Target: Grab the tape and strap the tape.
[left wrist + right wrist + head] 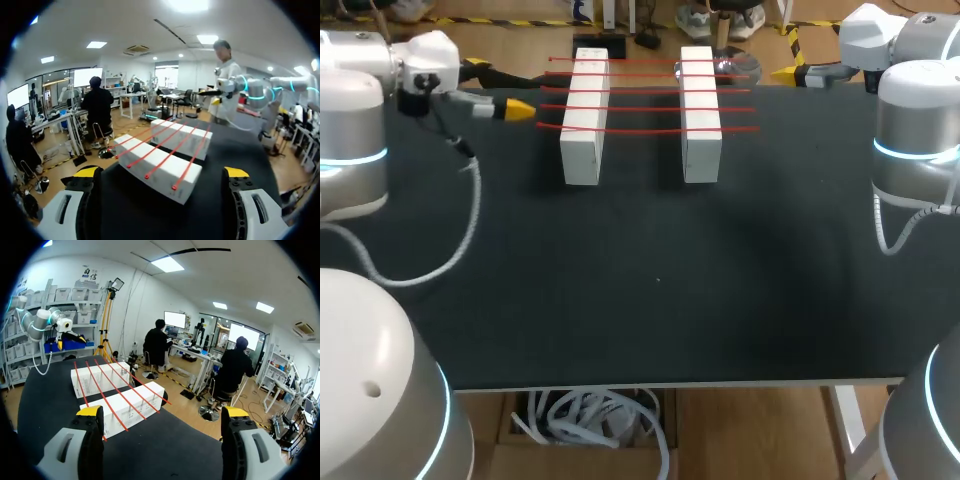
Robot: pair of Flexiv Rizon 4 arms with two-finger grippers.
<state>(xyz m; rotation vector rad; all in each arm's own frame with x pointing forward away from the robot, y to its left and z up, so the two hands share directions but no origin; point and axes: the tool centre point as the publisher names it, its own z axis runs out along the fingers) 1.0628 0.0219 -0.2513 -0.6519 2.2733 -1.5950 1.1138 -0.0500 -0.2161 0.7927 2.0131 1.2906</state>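
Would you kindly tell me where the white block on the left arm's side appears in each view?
Head view: the left white block stands near the table's far edge, left of the other white block.
Left wrist view: this block is the nearer one.
Right wrist view: this block is the farther one, behind the other.
Shared landmark: the red strips lying across both blocks.

Left gripper (161, 172) points level inward, jaws wide apart; right gripper (161, 411) mirrors it, jaws equally wide.
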